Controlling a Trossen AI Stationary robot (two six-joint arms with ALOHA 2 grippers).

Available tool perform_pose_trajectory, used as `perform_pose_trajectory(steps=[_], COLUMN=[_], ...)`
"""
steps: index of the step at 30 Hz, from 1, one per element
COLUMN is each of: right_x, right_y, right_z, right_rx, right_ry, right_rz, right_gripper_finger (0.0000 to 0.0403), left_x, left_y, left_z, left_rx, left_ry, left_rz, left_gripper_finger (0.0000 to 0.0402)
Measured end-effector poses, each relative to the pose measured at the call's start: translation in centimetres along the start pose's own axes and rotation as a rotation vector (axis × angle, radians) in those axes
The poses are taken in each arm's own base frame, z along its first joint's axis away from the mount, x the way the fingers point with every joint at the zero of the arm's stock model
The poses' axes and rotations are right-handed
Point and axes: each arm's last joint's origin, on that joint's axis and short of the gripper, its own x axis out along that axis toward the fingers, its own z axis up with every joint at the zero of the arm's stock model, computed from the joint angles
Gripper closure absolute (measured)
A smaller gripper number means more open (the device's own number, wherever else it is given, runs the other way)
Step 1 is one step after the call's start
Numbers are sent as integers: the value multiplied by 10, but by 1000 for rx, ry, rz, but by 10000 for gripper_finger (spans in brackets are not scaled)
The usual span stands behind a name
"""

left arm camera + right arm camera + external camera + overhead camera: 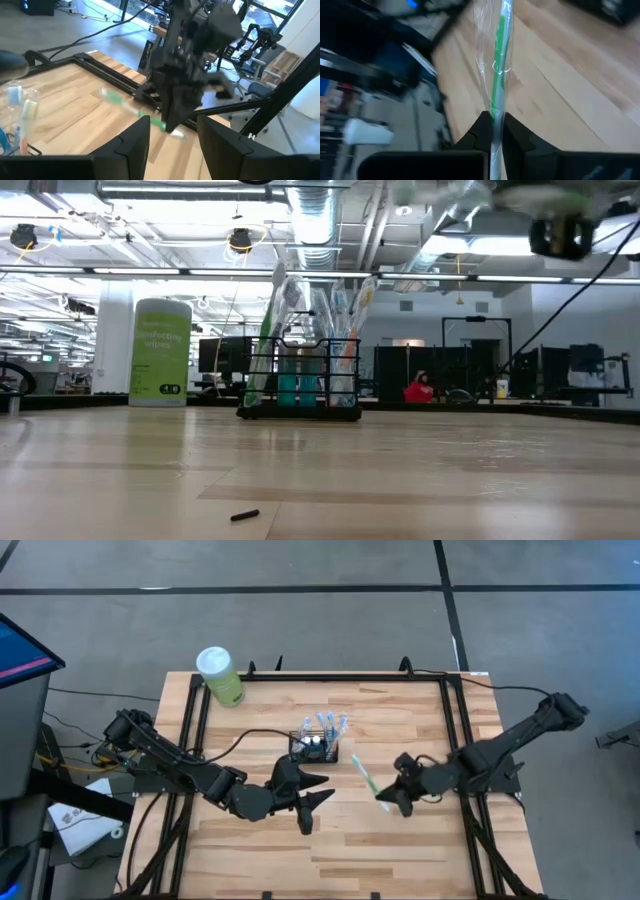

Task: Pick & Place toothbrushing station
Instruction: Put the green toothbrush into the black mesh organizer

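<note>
Right wrist view: right tool [496, 131] clamped on wrapped green toothbrush [499, 70], lower end hidden.

The table [400, 850] has a pale wood-plank top with a black frame along its edges. Near the middle, toward the far side, stands the black wire-mesh caddy [316, 745], with wrapped toothbrushes [330, 725] standing upright in it. At the far left corner a green canister [220, 677] with a white lid stands upright, well apart from the caddy. Close to the low camera a small dark bit [244, 516] lies on the wood (too small to tell what it is).
</note>
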Motion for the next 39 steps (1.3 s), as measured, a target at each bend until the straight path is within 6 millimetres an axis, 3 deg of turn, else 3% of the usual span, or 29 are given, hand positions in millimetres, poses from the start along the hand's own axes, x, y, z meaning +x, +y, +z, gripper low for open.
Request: perform_pose_trajectory(steps=[11, 22, 31, 39], right_x=[-9, -18, -11, -12], right_y=[23, 63, 94, 99], right_z=[39, 65, 72, 75], right_rx=[36, -125, -233, -237], right_ry=[-251, -267, -228, -235], right_rz=[289, 299, 260, 265], right_gripper_finger=[391, 390, 390, 390], left_x=[14, 35, 37, 30], left_y=[10, 26, 25, 19], left_z=[6, 24, 34, 40], left_rx=[-118, -215, -220, -163], left_ry=[58, 71, 12, -33], left_rz=[-67, -164, -237, -299], left_gripper_finger=[242, 242, 242, 242])
